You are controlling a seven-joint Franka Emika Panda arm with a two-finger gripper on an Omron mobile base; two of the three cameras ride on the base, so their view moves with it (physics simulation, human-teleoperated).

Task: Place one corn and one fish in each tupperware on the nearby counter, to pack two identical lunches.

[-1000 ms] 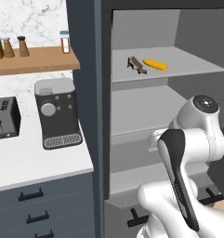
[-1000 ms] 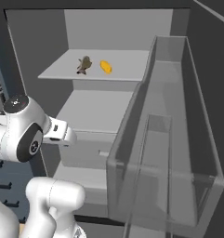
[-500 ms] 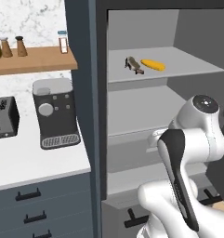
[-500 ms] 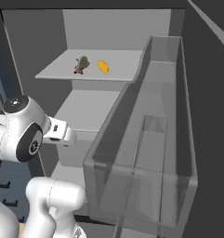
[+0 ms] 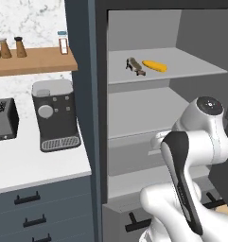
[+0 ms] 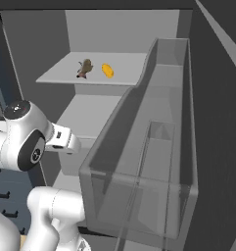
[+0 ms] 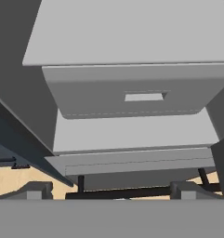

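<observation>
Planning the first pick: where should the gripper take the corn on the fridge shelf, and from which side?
Grip the corn across its thick middle, jaws closing on its long sides, coming from above and the open front of the upper shelf. It lies flat, tapered ends would probably slip, and the fish sits close on its left, so bias slightly right.

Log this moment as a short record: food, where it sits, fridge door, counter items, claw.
food: one fish and one corn
position: side by side on the upper fridge shelf, fish left of corn, seen from the left base view
fridge door: open, its clear door bin at the right
counter: coffee machine, toaster
claw: open, holding nothing, low before the fridge drawer
</observation>
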